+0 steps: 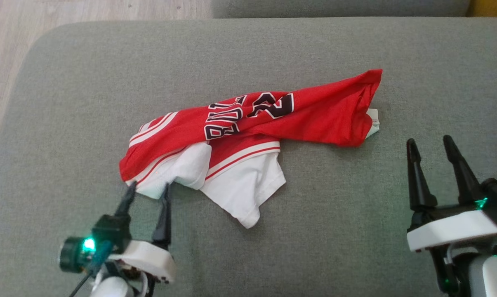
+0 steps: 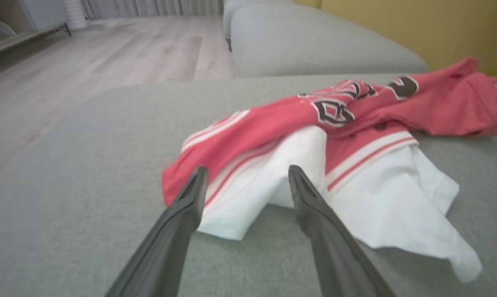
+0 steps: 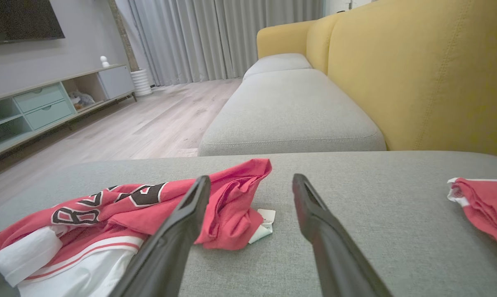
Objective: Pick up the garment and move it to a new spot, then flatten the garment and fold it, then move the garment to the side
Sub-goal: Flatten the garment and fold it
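A crumpled red-and-white garment (image 1: 314, 115) lies mid-way across the grey sofa seat (image 1: 67, 103). Our left gripper (image 1: 148, 187) has its fingers spread just at the garment's white near edge; our right gripper (image 1: 429, 141), likewise spread, sits near the red end. The cloth looks light, soft and limp, so we would pinch a bunched edge.

Red garment (image 1: 322, 113) w/ white sleeves, black lettering, on grey cushion (image 1: 67, 103)
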